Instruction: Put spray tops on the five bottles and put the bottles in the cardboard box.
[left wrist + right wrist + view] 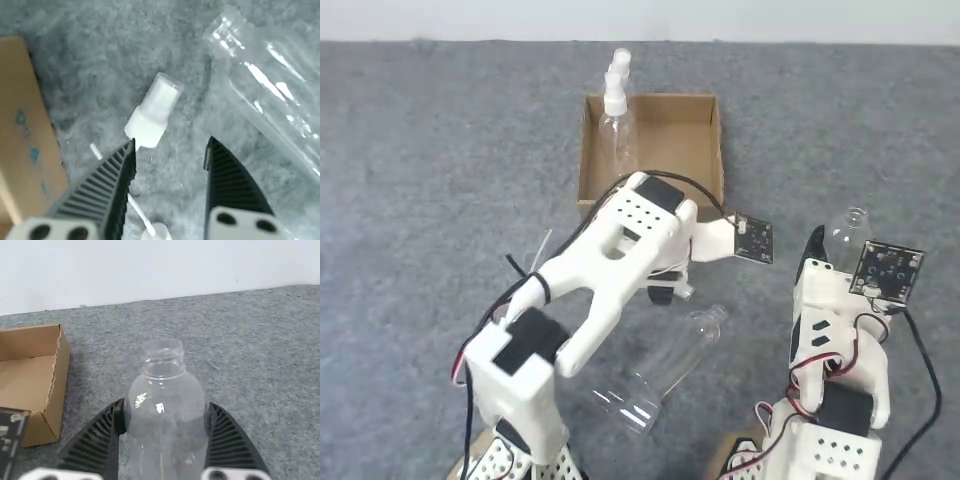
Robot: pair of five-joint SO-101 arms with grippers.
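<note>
Hanging low over the grey carpet (100, 60), the left gripper (171, 145) has its jaws wide apart and holds nothing. A white spray top (152, 117) lies on its side on the carpet just in front of the jaws. One black fingertip is right beside its wide end, but it is hard to tell if they touch. A thin white tube (136, 210) lies on the carpet under the gripper. Near the spray top is the lying bottle (270, 85), clear, on its side, with an open neck. In the high view the lying bottle (665, 365) is between the two arms, and its neck points toward the cardboard box (675, 150). The box sits at the far side of the table. Inside it, by its left wall, stand the bottles with tops (617, 130), and two white sprayers show there, one behind the other. The right gripper (165, 412) holds the standing bottle (165, 390) upright, with one jaw pressed on each side of it. The neck of this bottle is open too. It is off to the right of the box, apart from it.
</note>
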